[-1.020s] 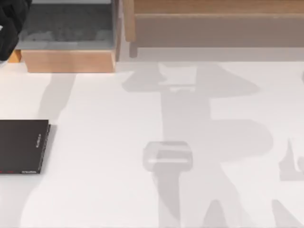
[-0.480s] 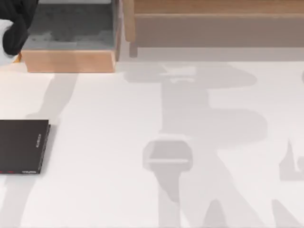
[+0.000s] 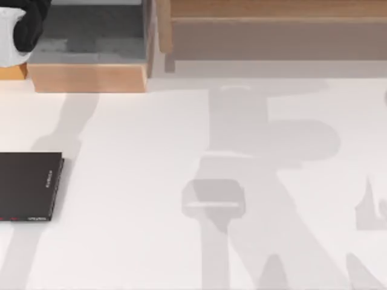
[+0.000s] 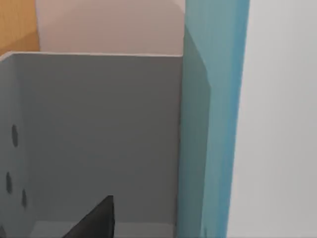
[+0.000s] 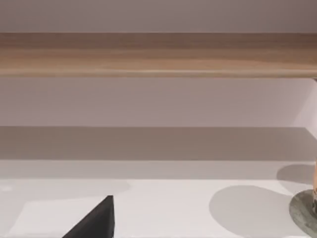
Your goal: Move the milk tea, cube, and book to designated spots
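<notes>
Far left of top view: left arm [image 3: 24,27] over the grey-lined wooden tray [image 3: 91,77]; flat black book [image 3: 30,186] below on white table [image 3: 151,181]. Left wrist view: teal-blue book [image 4: 213,124] upright, close to the camera; grip state impossible to tell. Right wrist view: wooden shelf [image 5: 158,54]; right fingers likewise unclear. Book placement apparently under way; milk tea and cube unlocated.

On my white table [image 3: 151,181] a flat black book [image 3: 29,186] lies at the left edge, with small white letters near its spine. At the far left stands a wooden box [image 3: 87,77] with a grey floor inside. To its right, a long wooden shelf [image 3: 272,30] runs along the far side. A round greenish base [image 5: 304,213] stands on the table below that wooden shelf.
</notes>
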`<action>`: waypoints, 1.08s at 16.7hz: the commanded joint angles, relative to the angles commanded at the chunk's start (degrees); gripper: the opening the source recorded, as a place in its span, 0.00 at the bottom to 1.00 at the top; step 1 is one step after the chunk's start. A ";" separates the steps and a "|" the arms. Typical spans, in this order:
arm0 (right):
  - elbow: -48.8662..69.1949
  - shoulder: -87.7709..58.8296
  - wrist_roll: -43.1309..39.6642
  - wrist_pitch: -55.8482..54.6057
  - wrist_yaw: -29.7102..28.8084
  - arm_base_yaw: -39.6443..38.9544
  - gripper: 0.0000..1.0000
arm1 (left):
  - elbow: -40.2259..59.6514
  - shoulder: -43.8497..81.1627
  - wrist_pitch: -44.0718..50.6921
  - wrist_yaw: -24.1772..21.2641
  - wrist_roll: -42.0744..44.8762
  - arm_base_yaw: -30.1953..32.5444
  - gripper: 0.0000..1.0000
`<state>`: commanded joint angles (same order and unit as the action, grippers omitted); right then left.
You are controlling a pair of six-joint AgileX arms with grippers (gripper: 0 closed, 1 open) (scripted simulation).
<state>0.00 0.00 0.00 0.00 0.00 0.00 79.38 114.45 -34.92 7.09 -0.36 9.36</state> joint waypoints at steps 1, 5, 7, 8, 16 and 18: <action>0.00 0.00 0.00 0.00 0.00 0.00 1.00 | 0.01 0.01 0.00 0.00 0.00 0.00 1.00; 0.00 0.00 0.00 0.00 0.00 0.00 1.00 | 0.01 0.01 0.00 0.00 0.00 0.00 0.85; 0.00 0.00 0.00 0.00 0.00 0.00 1.00 | 0.01 0.01 0.00 0.00 0.00 0.00 0.70; 0.00 0.00 0.00 0.00 0.00 0.00 1.00 | 0.01 0.01 0.00 0.00 0.00 0.00 0.62; 0.00 0.00 0.00 0.00 0.00 0.00 1.00 | 0.01 0.01 0.00 0.00 0.00 0.00 0.02; 0.00 0.00 0.00 0.00 0.00 0.00 1.00 | 0.01 0.01 0.00 0.00 0.00 0.00 0.00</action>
<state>0.00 0.00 0.00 0.00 0.00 0.00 79.39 114.45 -34.91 7.09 -0.36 9.36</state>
